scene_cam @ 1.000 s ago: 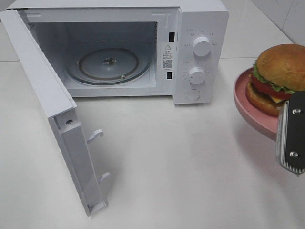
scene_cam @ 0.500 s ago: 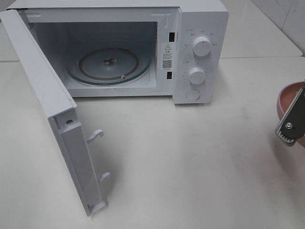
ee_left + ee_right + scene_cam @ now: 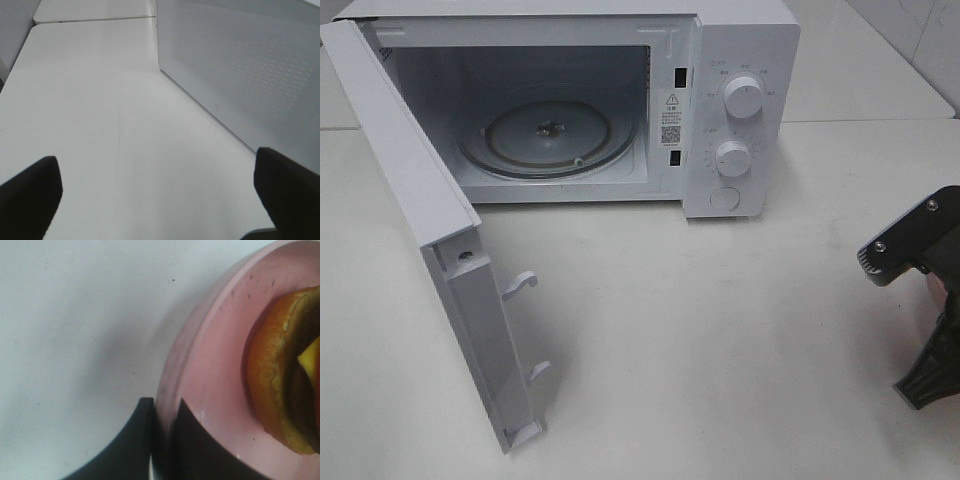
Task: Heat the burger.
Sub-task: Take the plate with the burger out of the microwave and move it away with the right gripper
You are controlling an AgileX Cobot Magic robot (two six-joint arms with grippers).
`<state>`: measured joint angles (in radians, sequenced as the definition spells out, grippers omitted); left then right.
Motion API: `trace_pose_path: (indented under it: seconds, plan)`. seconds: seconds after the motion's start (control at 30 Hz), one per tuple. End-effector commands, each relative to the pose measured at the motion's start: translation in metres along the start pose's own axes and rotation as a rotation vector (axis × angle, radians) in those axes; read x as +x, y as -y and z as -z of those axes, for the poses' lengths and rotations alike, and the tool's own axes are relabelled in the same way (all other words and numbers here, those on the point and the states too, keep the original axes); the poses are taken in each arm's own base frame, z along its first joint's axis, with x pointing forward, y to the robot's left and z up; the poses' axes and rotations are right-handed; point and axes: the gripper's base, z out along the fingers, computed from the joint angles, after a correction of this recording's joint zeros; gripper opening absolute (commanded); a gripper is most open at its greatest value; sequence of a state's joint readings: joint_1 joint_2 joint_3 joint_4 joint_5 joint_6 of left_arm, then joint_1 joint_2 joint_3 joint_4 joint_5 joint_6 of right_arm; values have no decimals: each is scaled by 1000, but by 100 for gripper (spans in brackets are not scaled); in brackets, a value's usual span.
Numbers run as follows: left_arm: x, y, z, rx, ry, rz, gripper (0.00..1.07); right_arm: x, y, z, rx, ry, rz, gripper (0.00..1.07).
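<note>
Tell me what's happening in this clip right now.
The microwave sits on the white table with its door swung wide open and the glass turntable bare. The right tool is shut on the rim of a pink plate carrying the burger, held at the far right edge of the overhead view, away from the oven. The left tool is open beside the microwave's side wall, holding nothing. The burger is not in the oven yet.

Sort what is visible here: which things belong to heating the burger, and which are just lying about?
Part of the job:
- burger
- pink plate carrying it, rim clamped in the right end effector
- microwave, door open, turntable bare

Just there:
- left end effector, open above the table
</note>
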<state>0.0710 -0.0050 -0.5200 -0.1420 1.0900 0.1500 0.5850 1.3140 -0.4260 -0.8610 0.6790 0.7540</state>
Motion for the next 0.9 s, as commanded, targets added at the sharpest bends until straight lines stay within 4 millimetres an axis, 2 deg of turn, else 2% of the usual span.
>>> trace_pose_path:
  seconds: [0.03,0.17,0.23,0.33,0.5,0.6,0.67,0.9]
  plan:
    - [0,0,2,-4,34,4,98,-6,3,-6,70,12,-47,0]
    - [0,0,2,-4,34,4,98,-8,-1,-14,90,-7,-82,0]
    - [0,0,2,-4,34,4,98,-8,-6,-24,106,-40,-104,0]
    - [0,0,2,-4,34,4,98,-8,-8,-27,111,-50,-104,0]
    - [0,0,2,-4,34,4,98,-9,-21,-46,107,-93,-103,1]
    - [0,0,2,-4,34,4,98,-10,-23,-49,105,-97,-104,1]
    - [0,0,2,-4,34,4,98,-15,-28,-59,127,-122,-114,4]
    - [0,0,2,-4,34,4,98,-15,-33,-69,157,-169,-122,15]
